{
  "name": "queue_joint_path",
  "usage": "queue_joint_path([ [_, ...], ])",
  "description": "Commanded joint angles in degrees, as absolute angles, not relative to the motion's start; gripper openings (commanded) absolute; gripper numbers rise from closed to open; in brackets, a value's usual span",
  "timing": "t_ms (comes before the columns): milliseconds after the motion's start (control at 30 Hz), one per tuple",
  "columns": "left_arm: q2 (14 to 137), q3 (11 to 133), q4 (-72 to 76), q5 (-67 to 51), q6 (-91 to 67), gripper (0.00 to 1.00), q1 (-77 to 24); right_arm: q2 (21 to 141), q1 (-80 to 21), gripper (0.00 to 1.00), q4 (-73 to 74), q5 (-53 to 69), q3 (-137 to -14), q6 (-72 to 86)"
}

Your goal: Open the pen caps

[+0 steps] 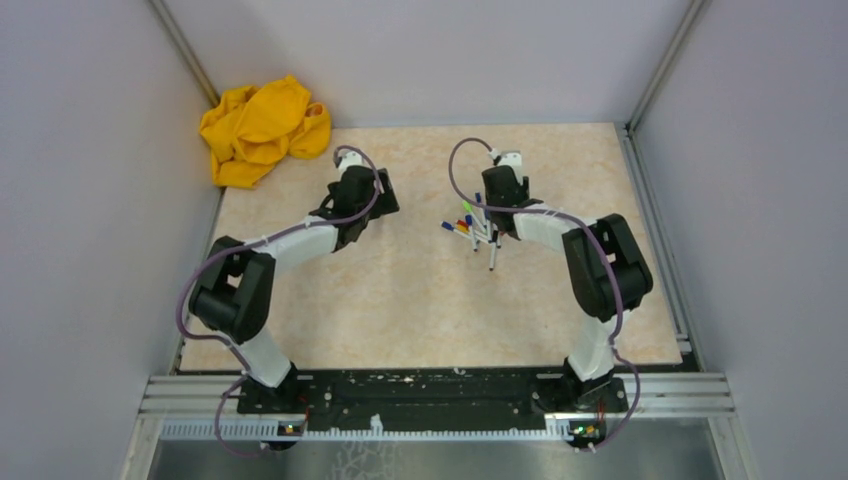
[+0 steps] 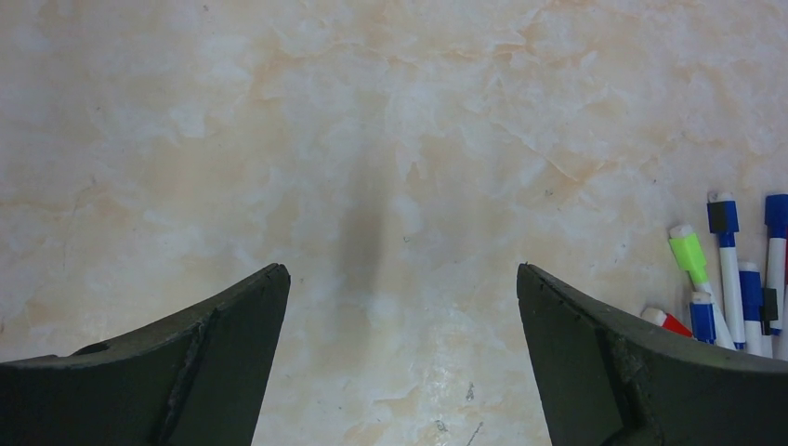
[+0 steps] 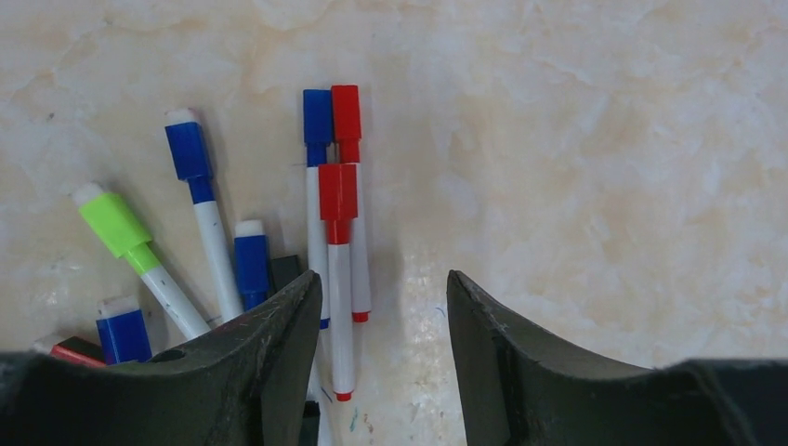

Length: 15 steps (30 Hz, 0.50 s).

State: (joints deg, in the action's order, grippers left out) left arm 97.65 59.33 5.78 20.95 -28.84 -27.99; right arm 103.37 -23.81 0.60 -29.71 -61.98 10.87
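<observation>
- My left gripper [image 2: 400, 269] hangs over bare table [image 2: 372, 111], fingers spread wide with nothing between them.
- My right gripper [image 3: 386, 274] sits low over the pens, fingers parted and released. A red-capped pen [image 3: 340, 279] lies on the table just inside one finger, not pinched.
- The pen caps [image 3: 189, 149] I can see, blue, red and green, sit on their white barrels [image 3: 216, 251] in a loose heap right of the table's centre.
- In the far left corner lies a crumpled yellow cloth [image 1: 262, 130].

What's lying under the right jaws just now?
A red-capped pen lies on the table in the gap, close to one finger. That finger covers part of the barrels of the blue-capped pens and the green-capped pen; anything further beneath it is hidden.
</observation>
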Motion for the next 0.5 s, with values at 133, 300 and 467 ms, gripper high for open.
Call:
queue_joint_path([
  [133,99.16,60.01,8.22,20.48,-29.00,0.99,-28.20,106.50,-22.57,0.50,3.08,-22.66,-65.97,10.54],
  [300,99.42,59.88,8.29,20.32,-29.09,0.99,-28.21,107.09,-21.28,0.42,4.42,-21.51,-66.72,11.65],
  [467,99.36,59.59,8.58,20.45,-29.18,0.99,-28.21,106.84,-20.57,0.33,5.97,-19.44,-66.25,12.13],
])
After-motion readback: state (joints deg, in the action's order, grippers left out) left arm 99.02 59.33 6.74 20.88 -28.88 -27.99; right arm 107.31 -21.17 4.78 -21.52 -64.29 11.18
